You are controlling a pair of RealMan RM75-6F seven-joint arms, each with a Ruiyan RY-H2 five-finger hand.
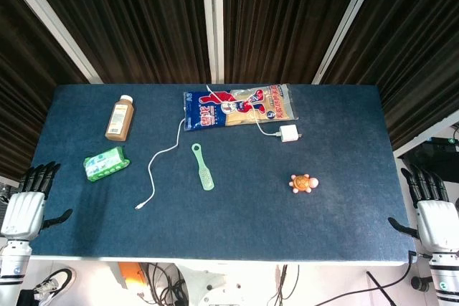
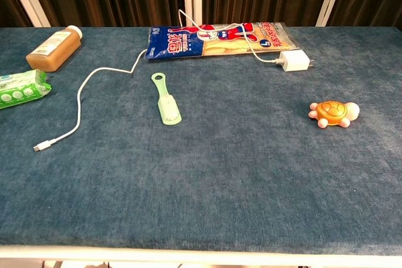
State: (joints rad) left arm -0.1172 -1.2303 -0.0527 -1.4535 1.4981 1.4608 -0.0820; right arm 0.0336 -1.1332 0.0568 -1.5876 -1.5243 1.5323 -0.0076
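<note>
My left hand (image 1: pixel 27 202) hangs off the table's left edge, fingers apart, holding nothing; the green packet (image 1: pixel 106 163) is the nearest thing to it. My right hand (image 1: pixel 430 209) is beside the table's right edge, also empty with fingers spread; the orange toy turtle (image 1: pixel 303 183) (image 2: pixel 333 113) lies closest to it. Neither hand shows in the chest view. A green brush (image 1: pixel 203 167) (image 2: pixel 166 107) lies mid-table. A white cable (image 1: pixel 159 166) (image 2: pixel 75 114) runs from the charger plug (image 1: pixel 290 134) (image 2: pixel 294 62) over the snack bag (image 1: pixel 238 106) (image 2: pixel 217 39).
A brown juice bottle (image 1: pixel 120 117) (image 2: pixel 54 48) lies at the back left. The blue cloth table (image 1: pixel 237 227) (image 2: pixel 220 186) fills both views. Dark curtains hang behind it. Cables and a shoe are on the floor below the front edge.
</note>
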